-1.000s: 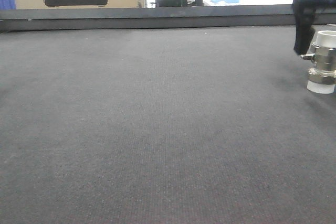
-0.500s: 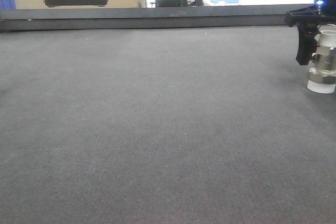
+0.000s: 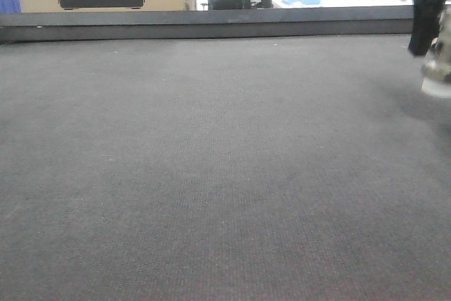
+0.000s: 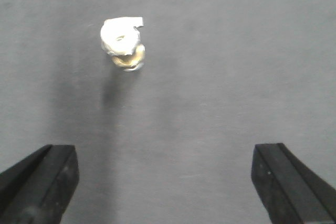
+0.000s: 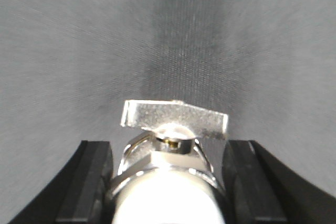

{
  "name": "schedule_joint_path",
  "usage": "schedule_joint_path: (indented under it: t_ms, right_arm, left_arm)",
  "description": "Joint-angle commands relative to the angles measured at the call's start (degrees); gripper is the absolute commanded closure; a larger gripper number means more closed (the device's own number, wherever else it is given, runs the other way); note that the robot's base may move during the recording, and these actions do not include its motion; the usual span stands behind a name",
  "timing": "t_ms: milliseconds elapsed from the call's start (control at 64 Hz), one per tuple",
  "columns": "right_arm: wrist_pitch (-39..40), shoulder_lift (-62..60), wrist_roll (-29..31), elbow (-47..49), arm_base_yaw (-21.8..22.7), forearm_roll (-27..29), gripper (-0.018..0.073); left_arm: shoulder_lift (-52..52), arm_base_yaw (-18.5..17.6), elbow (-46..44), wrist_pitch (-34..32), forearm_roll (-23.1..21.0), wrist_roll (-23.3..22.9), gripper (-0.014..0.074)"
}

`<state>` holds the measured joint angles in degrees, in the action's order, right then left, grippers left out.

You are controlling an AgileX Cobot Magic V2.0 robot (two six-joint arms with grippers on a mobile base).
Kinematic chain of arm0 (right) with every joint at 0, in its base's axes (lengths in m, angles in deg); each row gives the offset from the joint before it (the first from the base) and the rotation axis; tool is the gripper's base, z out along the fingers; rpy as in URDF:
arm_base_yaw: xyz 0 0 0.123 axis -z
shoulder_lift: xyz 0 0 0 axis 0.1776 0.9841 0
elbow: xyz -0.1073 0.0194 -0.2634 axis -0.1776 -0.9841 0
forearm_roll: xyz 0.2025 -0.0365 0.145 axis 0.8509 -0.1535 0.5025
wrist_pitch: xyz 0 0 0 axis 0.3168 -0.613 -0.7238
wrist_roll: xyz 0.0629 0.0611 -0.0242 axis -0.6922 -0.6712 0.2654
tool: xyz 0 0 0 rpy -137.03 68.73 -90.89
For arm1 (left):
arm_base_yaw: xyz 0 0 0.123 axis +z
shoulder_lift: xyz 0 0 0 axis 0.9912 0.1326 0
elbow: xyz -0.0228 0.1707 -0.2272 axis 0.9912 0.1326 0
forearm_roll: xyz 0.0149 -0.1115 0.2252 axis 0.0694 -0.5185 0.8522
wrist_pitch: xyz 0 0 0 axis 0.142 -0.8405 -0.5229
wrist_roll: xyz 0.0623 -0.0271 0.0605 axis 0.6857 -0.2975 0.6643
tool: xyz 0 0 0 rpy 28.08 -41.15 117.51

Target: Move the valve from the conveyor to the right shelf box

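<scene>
At the right edge of the front view, the valve (image 3: 438,68) is hanging blurred just above the conveyor (image 3: 225,174), the right gripper (image 5: 168,182) pinching its body between both fingers (image 5: 86,182). Low in the left wrist view, the left gripper (image 4: 165,171) is holding its jaws spread wide.

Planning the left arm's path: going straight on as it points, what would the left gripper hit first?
Probably the dark grey woven belt; the open left gripper aims at bare belt, the small white-and-brass piece sitting off to one side.
</scene>
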<state>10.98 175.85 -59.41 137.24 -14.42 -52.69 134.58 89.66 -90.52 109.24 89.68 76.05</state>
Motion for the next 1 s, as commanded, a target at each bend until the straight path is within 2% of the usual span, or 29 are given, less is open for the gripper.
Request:
schedule_joint_path:
  t_ms: [0, 94, 266, 328, 531, 750, 984]
  right_arm:
    - [1.8, -4.7, 0.5, -2.9, -0.2, -0.1, 0.0713]
    - [3.0, -8.8, 0.5, -7.5, -0.8, -0.1, 0.0713]
    - [6.2, -13.8, 0.5, -13.3, -2.0, 0.1, 0.0713]
    - [6.9, -14.7, 0.5, -14.7, -2.3, 0.1, 0.0713]
    - [6.6, -15.2, 0.5, -15.3, -2.3, 0.8, 0.0713]
    - [6.6, -15.2, 0.5, -15.3, -2.3, 1.0, 0.0713]
    - [7.4, -15.2, 0.5, -15.3, -2.3, 1.0, 0.0713]
  left_arm:
    - [3.6, 2.4, -3.9, 0.5, -2.4, 4.1, 0.003]
    - [7.8, 4.9, -6.3, 0.5, -4.2, 7.6, 0.003]
    - [14.4, 7.1, -7.1, 0.5, -4.3, 11.8, 0.003]
    - [16.7, 7.4, -7.2, 0.5, -4.3, 12.2, 0.003]
    - [25.2, 7.4, -10.3, -6.7, -4.3, 12.9, 0.003]
    - [33.5, 7.4, -16.8, -6.4, -5.6, 12.9, 0.003]
    - [39.5, 7.4, -17.4, -6.4, -6.0, 12.9, 0.003]
